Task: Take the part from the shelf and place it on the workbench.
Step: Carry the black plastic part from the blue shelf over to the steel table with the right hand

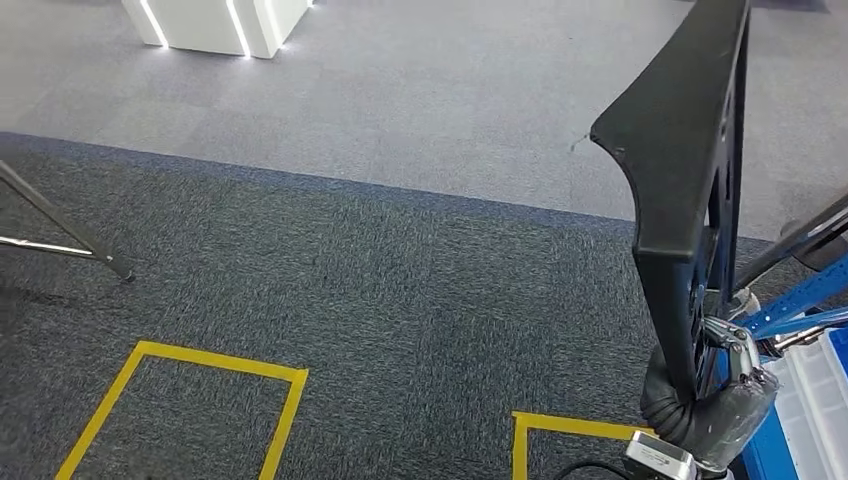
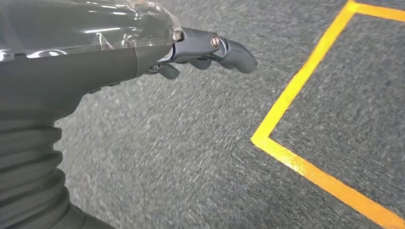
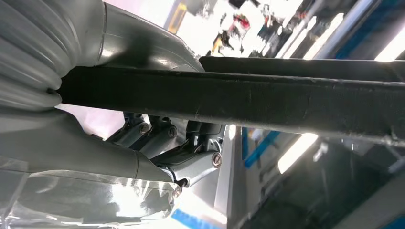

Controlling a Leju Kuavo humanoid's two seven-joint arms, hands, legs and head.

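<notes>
A long black ribbed part stands upright at the right of the head view, its flat top end tilted toward me. My right hand grips its lower end, and the fingers wrap under the black bar in the right wrist view. My left hand hangs over the carpet and holds nothing; its fingers stretch forward, slightly curled.
Yellow tape squares mark the dark carpet. A blue shelf frame with a pale bin sits at the right edge. A metal stand leg crosses at the left. A white lit counter stands far back.
</notes>
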